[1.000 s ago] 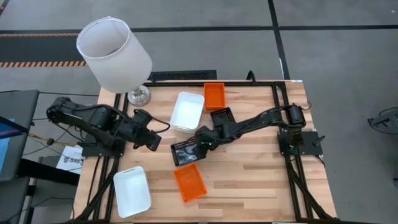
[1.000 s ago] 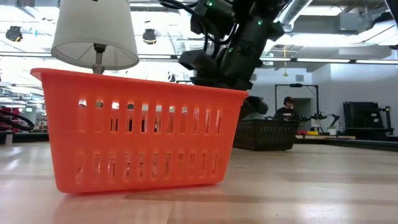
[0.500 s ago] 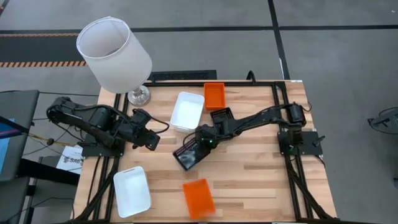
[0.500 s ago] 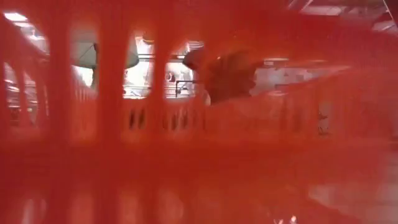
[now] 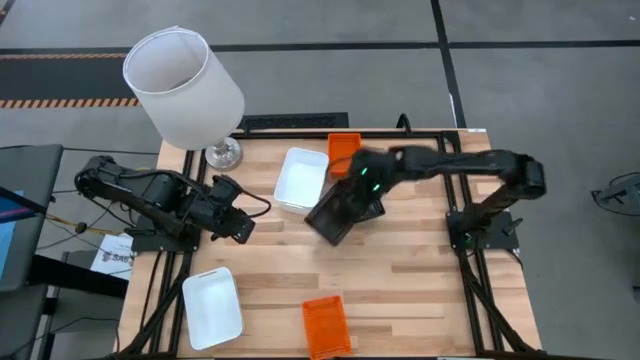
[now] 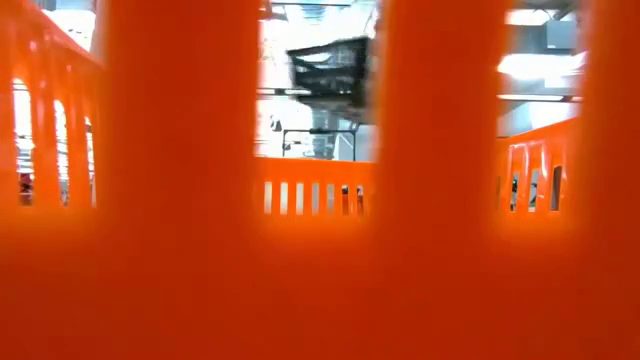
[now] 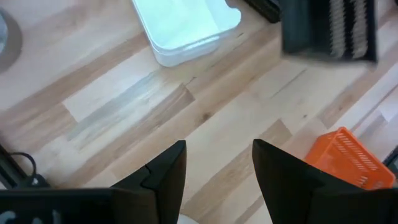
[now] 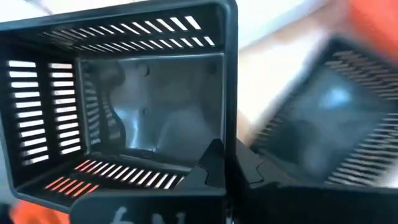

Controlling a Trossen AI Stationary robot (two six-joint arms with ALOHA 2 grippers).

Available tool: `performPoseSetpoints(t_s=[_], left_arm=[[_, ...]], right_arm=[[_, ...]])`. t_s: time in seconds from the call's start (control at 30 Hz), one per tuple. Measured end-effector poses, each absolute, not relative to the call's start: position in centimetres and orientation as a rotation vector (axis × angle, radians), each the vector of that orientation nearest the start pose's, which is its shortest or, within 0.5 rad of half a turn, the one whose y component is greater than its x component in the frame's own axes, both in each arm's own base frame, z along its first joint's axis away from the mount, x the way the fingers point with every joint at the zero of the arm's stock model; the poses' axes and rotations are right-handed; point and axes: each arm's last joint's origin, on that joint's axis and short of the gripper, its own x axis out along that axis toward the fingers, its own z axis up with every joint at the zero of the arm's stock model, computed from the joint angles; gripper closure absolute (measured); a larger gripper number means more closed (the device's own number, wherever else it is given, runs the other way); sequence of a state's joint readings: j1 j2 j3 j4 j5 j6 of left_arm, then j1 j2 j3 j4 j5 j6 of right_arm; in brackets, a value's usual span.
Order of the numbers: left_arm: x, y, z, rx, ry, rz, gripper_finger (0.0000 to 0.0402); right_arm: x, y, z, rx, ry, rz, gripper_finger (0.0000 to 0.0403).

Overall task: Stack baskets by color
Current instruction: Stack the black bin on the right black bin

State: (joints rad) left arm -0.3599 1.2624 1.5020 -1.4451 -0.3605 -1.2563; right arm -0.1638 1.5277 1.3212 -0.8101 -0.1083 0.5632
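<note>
My right gripper (image 5: 352, 200) is shut on a black basket (image 5: 333, 218), which hangs in the air over the table's middle; the low view shows this black basket (image 6: 330, 68) through orange slots. A second black basket (image 8: 323, 124) lies on the table just beyond it. One orange basket (image 5: 345, 150) sits at the far edge and another orange basket (image 5: 325, 325) at the near edge. One white basket (image 5: 300, 180) lies by the lamp and another white basket (image 5: 212, 305) at the near left. My left gripper (image 7: 217, 168) hovers open at the left. My right gripper pinches one side wall (image 8: 230, 134) of the black basket at its rim, with one finger inside the basket and one finger (image 8: 252, 177) outside. The fingers slant down from the table's right. The basket is lifted clear of the table and tilted, its open side facing the wrist.
A lamp with a large white shade (image 5: 185, 85) stands at the far left corner on its base (image 5: 222, 153). The near orange basket (image 6: 180, 200) stands right against the low camera and blocks most of that view. Bare wood lies between the near baskets and the middle.
My right gripper has taken the black basket off the table and swung it up and toward the far right, over to the second black basket; the basket has turned and tipped. The near orange basket has slid toward the table's near edge, up against the low camera.
</note>
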Motion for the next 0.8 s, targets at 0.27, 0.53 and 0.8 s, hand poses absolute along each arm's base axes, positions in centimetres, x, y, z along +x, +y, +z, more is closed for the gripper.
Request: performPoseSetpoints(t_s=[0.27, 0.53, 0.8], left_arm=[[18.9, -5.8, 38.3, -0.648, 0.892, 0.696, 0.023], [18.9, -5.8, 38.3, -0.667, 0.876, 0.716, 0.023], [18.9, -5.7, 38.4, -0.692, 0.846, 0.747, 0.023]], right_arm=[[25.7, -11.7, 30.5, 0.245, 1.098, -0.266, 0.0397], [25.8, -15.9, 28.5, -0.065, 1.214, -0.088, 0.0398], [29.1, -17.3, 28.2, -0.19, 1.27, 0.02, 0.0398]])
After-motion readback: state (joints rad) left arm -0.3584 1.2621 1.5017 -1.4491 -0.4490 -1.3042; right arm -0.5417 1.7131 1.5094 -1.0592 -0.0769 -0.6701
